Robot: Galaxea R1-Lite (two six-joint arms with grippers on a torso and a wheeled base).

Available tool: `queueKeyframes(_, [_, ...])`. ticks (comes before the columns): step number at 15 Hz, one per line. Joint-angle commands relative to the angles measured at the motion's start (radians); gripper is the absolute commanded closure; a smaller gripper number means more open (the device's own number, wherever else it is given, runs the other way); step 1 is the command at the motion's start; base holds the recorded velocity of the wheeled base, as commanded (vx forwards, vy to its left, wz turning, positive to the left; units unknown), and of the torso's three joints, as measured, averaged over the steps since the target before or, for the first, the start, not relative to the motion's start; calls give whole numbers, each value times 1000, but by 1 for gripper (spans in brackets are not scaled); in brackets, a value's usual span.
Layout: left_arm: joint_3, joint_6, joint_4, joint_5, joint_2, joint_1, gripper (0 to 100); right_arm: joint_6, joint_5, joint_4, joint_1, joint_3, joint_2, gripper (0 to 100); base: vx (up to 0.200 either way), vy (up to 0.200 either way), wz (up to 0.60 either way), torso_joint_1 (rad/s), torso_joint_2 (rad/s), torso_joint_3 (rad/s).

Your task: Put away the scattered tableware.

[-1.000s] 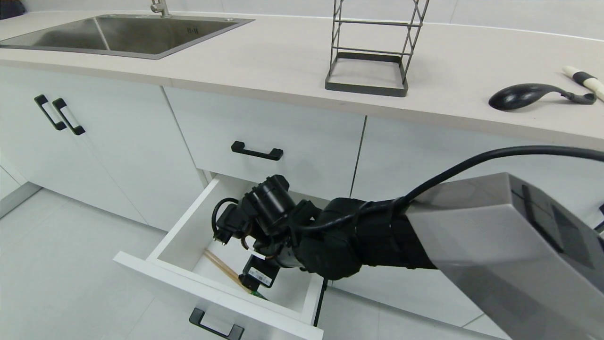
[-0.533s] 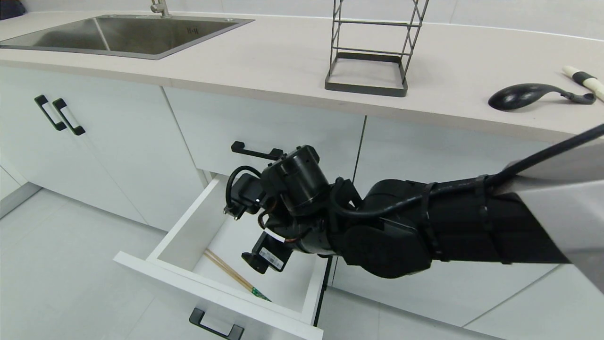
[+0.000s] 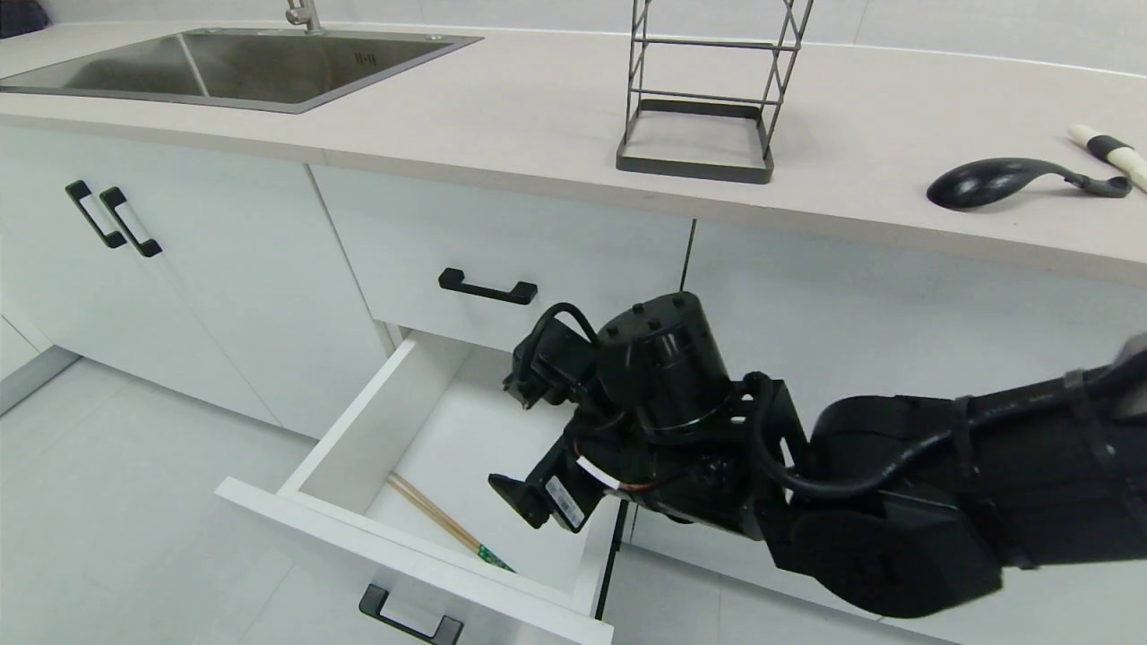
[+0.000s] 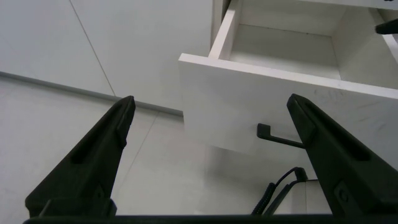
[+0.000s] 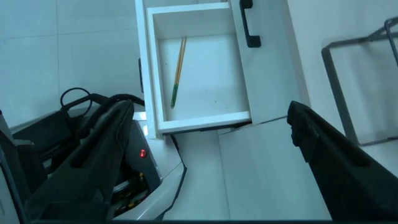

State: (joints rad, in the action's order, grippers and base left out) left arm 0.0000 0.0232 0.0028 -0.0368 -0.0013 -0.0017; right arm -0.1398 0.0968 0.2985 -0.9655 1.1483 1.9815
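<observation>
Wooden chopsticks now lie in the drawer, your right gripper has lifted above it, spread and empty, so black ladle next.

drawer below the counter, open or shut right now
Open. The drawer is pulled well forward, its white inside exposed from above, with the chopsticks lying on its floor.
</observation>
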Motion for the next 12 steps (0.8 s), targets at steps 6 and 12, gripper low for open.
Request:
queueKeyframes(6, [0,0,0,0,1,0,0,-15,-104,103,146,-289,-276,0,0,0,0,0,0,0])
queueKeyframes(12, [0,0,0,0,1,0,0,-20,-143,100,168,-400,-351,0,0,0,0,0,0,0])
